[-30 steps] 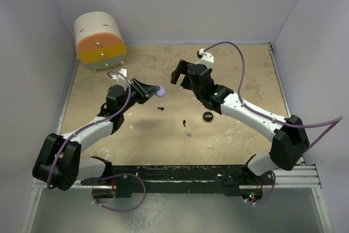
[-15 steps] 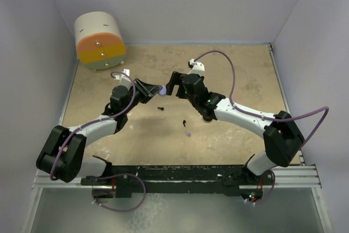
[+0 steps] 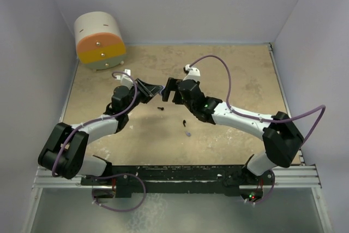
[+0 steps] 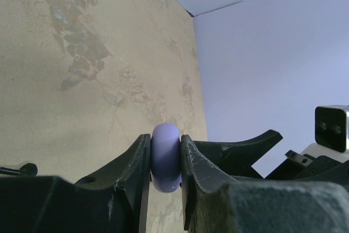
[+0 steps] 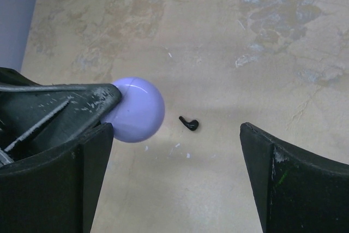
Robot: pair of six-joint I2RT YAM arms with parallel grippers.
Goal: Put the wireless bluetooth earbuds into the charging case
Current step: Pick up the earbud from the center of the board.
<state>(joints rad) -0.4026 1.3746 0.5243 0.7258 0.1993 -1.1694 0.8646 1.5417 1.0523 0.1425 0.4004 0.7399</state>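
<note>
Three earbuds are seen loose on the table (image 3: 240, 75), all apart from both grippers. The first black earbud (image 3: 161, 108) lies near the middle. A second black earbud (image 3: 184, 123) lies at 4 o'clock from it. A lavender earbud (image 3: 188, 133) lies just beside the second, at 5 o'clock.

The lavender charging case (image 4: 166, 159), a round disc, is held clear of the table at 12 o'clock from the first black earbud. It is clamped edge-on by the left gripper (image 4: 165, 145), with one finger pressed against each flat face. Whether the case lid is open cannot be told.

The right gripper (image 5: 174, 135) is spread wide and grasps nothing. In the right wrist view the case is seen between its two fingers, close to the finger at 9 o'clock. Contact there cannot be confirmed. The first black earbud is seen on the table below the gap.

In the top view the two grippers meet tip to tip over the table centre.

A cylindrical container (image 3: 100, 41) with white, orange and green bands is lying on its side at the far corner, at 10 o'clock from the case and well apart from both arms.
</note>
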